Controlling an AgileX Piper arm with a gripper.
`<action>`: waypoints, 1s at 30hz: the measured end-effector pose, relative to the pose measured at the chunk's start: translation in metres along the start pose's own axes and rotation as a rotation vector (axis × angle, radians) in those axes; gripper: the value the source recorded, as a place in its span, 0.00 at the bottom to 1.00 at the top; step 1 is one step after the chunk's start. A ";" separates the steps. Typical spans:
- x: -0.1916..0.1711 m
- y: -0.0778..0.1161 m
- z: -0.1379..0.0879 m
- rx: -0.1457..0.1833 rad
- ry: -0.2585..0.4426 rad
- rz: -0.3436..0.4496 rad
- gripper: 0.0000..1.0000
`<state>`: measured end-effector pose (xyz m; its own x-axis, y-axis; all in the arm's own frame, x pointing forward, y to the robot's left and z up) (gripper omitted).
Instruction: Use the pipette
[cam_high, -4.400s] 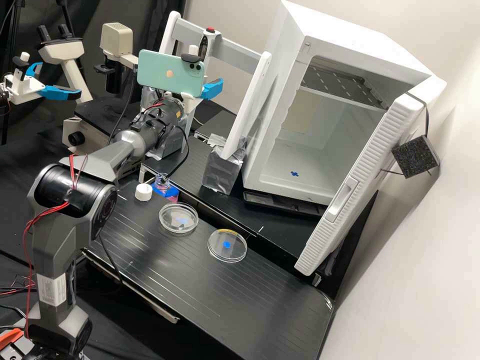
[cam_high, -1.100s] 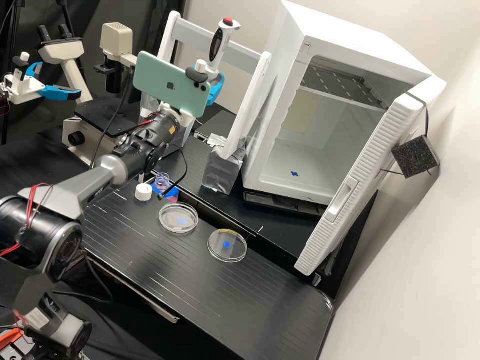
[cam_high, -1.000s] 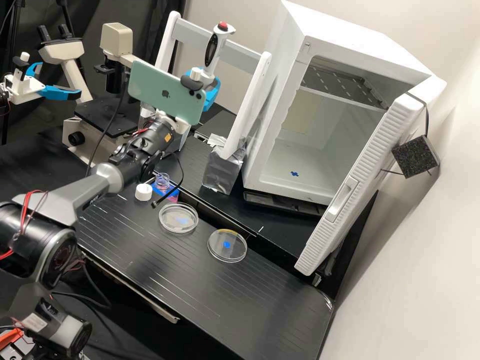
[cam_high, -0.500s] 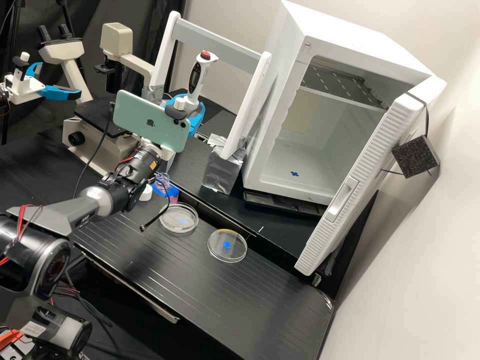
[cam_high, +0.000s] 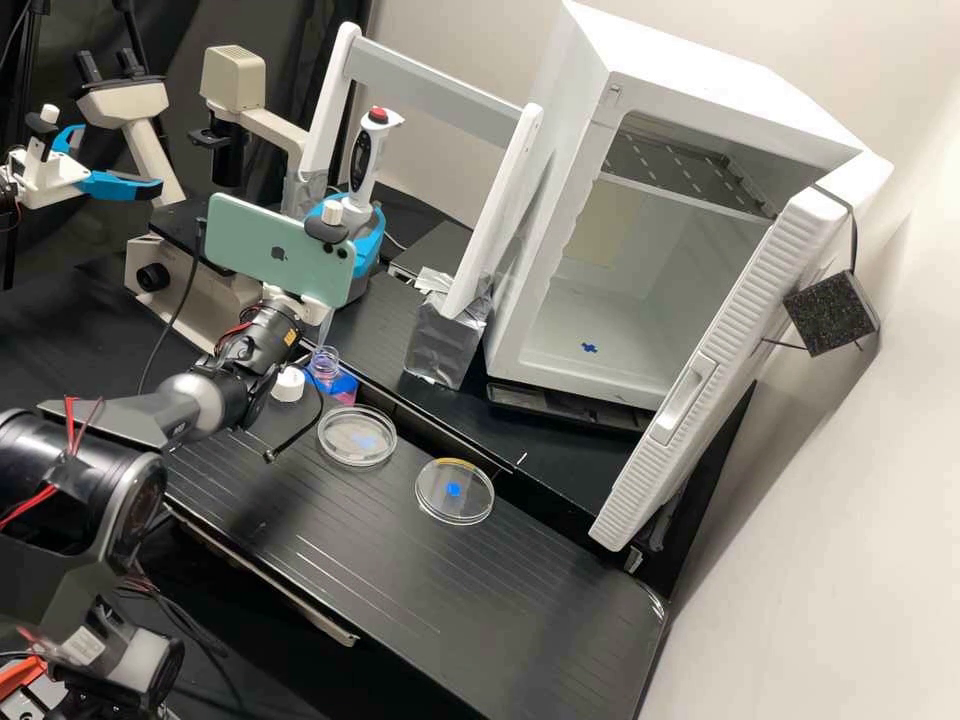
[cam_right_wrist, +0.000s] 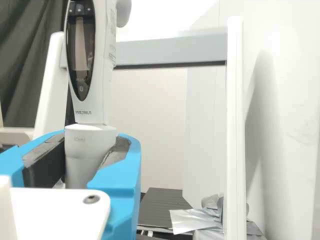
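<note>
1. Black bench (cam_high: 430, 590), white rack (cam_high: 430, 90) beyond: I have the pipette (cam_high: 364, 155) nearly upright, held in the gripper (cam_high: 352, 222), near the open bottle (cam_high: 323, 366).
2. Grip: fingers (cam_right_wrist: 120, 182) closed about the pale collar (cam_right_wrist: 86, 155), below the display (cam_right_wrist: 81, 50), with dark pads (cam_right_wrist: 45, 162) against it.
3. Handling, as I judge it: light, stiff, smooth; top-heavy above the hold, apt to twist; tip end fragile.
4. Preferred hold: this collar, snugly, leaving the button (cam_high: 378, 115) free.
</note>
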<state>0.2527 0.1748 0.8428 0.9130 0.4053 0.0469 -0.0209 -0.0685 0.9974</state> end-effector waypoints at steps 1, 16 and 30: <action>0.001 -0.001 0.002 0.003 -0.008 -0.003 0.00; 0.001 0.005 0.009 -0.002 -0.030 0.025 0.00; -0.013 -0.004 0.019 -0.008 -0.037 0.023 0.00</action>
<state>0.2491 0.1523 0.8373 0.9267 0.3696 0.0678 -0.0450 -0.0698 0.9965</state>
